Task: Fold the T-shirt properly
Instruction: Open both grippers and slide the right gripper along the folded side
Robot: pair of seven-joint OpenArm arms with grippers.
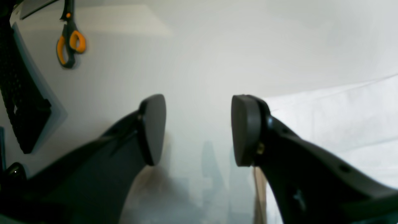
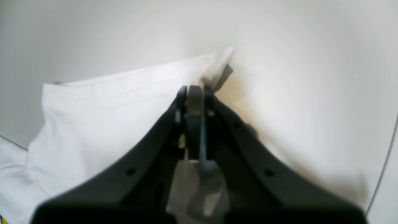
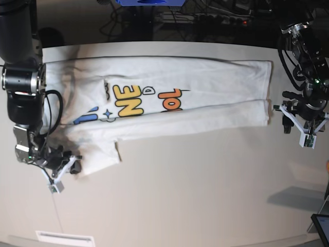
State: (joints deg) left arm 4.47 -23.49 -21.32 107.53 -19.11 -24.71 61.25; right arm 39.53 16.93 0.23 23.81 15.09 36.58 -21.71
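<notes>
The T-shirt (image 3: 205, 98) lies spread across the white table (image 3: 195, 190), with its colourful print (image 3: 133, 100) facing up on the left half. My right gripper (image 2: 194, 91) is shut on a corner of the white cloth (image 2: 108, 118). In the base view this is the sleeve corner (image 3: 95, 162) at the shirt's lower left, where the right gripper (image 3: 73, 167) sits low on the table. My left gripper (image 1: 199, 130) hangs open and holds nothing, just off the shirt's edge (image 1: 342, 124), which is the right end (image 3: 268, 103) in the base view.
Orange-handled scissors (image 1: 70, 46) lie on the table beyond the left gripper, next to a black mesh object (image 1: 18, 102). A thin cable (image 3: 57, 208) runs from the right arm toward the front edge. A dark device corner (image 3: 321, 224) shows at the lower right.
</notes>
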